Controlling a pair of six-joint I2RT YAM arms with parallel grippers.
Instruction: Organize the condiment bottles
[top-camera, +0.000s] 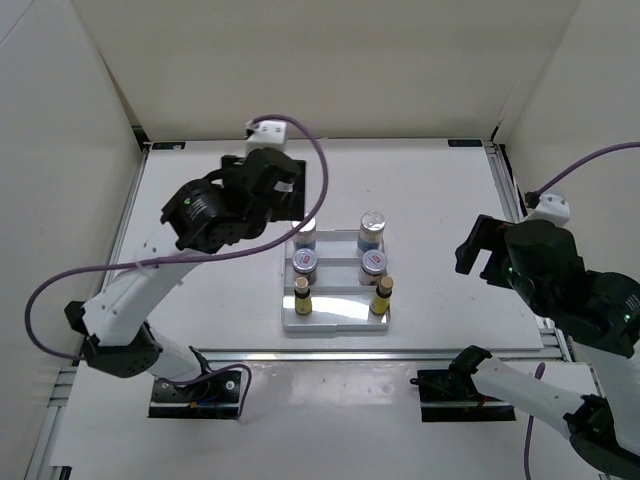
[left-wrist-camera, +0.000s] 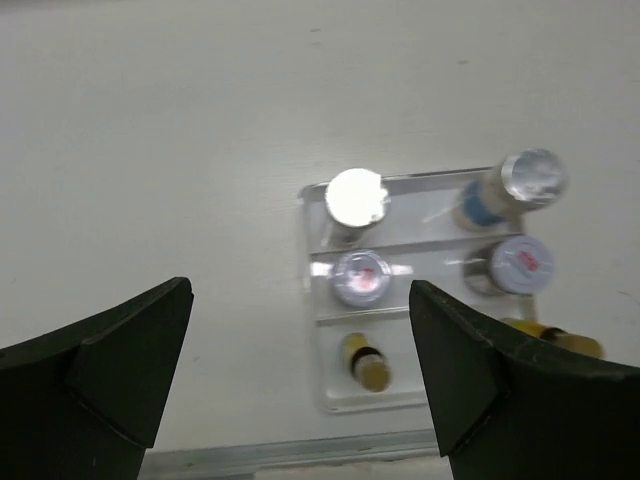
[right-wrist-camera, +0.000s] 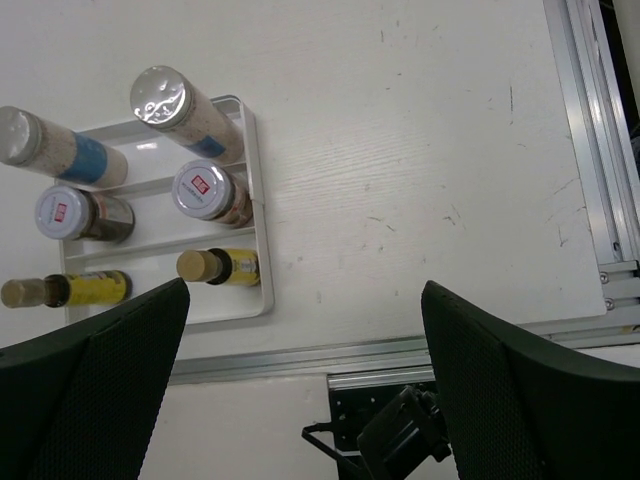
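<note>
All six condiment bottles stand in the white stepped tray (top-camera: 335, 318). Two tall silver-capped jars (top-camera: 372, 232) (top-camera: 306, 238) are on the back step. Two short red-white jars (top-camera: 305, 263) (top-camera: 373, 264) are on the middle step. Two slim yellow bottles (top-camera: 302, 297) (top-camera: 382, 294) are on the front step. My left gripper (top-camera: 285, 200) is open and empty, hovering above the tray's back left; its view shows the left tall jar (left-wrist-camera: 356, 198) and the left yellow bottle (left-wrist-camera: 365, 362). My right gripper (top-camera: 480, 255) is open and empty, raised to the right of the tray (right-wrist-camera: 262, 250).
A metal rail (top-camera: 380, 355) runs along the table's near edge, with the arm base mounts (top-camera: 455, 390) in front of it. White walls enclose the table on the left, back and right. The left arm's purple cable (top-camera: 320, 170) loops over the back of the table.
</note>
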